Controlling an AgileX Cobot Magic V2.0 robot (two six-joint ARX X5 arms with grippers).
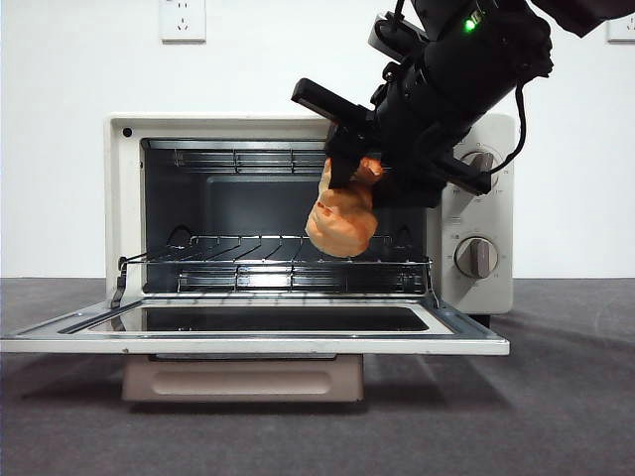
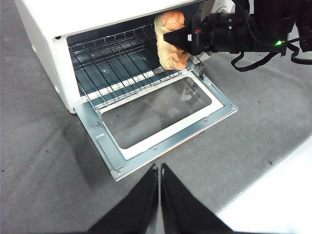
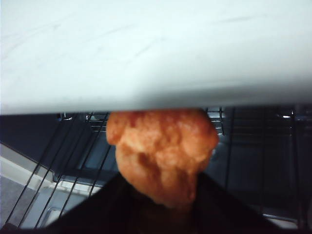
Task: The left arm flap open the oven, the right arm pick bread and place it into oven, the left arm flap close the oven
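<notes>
The cream-white oven (image 1: 124,198) stands with its glass door (image 1: 248,342) folded down flat. Its wire rack (image 1: 238,260) is bare. My right gripper (image 1: 347,171) comes in from the upper right and is opening to let go of the bread (image 1: 342,220). The golden-brown bun hangs at the right side of the oven mouth, just above the rack. The right wrist view shows the bread (image 3: 161,151) between the jaws, under the oven's top edge (image 3: 146,48). In the left wrist view, my left gripper (image 2: 160,169) is shut with nothing in it, in front of the open door (image 2: 161,122) and apart from it.
Two beige knobs (image 1: 478,256) sit on the oven's right panel, close behind the right arm. The oven stands on a dark grey tabletop (image 1: 556,397). A white wall with a socket (image 1: 182,18) lies behind.
</notes>
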